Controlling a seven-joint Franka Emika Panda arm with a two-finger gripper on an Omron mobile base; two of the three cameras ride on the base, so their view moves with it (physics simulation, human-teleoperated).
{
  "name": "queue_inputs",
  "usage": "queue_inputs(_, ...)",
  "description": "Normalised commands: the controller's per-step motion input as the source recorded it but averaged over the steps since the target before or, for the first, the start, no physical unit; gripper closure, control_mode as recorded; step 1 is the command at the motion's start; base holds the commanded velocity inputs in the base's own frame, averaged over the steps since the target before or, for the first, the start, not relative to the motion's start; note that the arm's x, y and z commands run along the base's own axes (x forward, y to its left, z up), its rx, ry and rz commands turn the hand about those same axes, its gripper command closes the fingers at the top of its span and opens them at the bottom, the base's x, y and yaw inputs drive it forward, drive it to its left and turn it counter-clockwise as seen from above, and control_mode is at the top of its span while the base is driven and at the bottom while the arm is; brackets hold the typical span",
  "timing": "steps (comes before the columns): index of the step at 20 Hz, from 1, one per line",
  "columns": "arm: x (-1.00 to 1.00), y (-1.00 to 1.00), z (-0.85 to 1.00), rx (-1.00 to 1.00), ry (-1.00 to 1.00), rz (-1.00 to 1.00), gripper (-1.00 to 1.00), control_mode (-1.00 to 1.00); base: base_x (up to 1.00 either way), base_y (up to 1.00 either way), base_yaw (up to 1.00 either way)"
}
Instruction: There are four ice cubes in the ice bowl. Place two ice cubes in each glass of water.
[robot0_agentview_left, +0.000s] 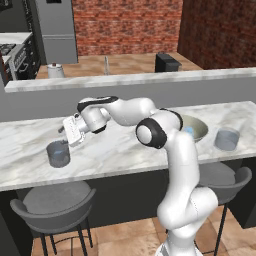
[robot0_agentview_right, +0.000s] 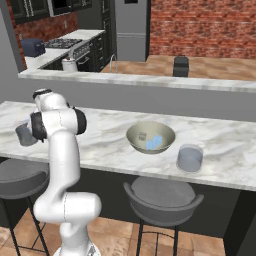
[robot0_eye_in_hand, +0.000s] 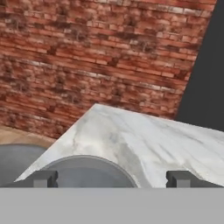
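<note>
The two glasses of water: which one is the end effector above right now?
The glass at the counter's left end; the open end effector hovers just over it. The other glass stands right of the ice bowl.

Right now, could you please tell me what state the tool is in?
Tool: open and empty, fingertips spread wide above the left glass of water.
</note>
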Motion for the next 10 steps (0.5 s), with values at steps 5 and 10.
queue_inputs(5,-0.45,-0.03,0.45,0.06,-0.24,0.02,-1.00,-1.00,0.00,0.00,0.00)
queue_inputs(10,-0.54,-0.62,0.37,0.00,-0.12,-0.01,-1.00,-1.00,0.00,0.00,0.00)
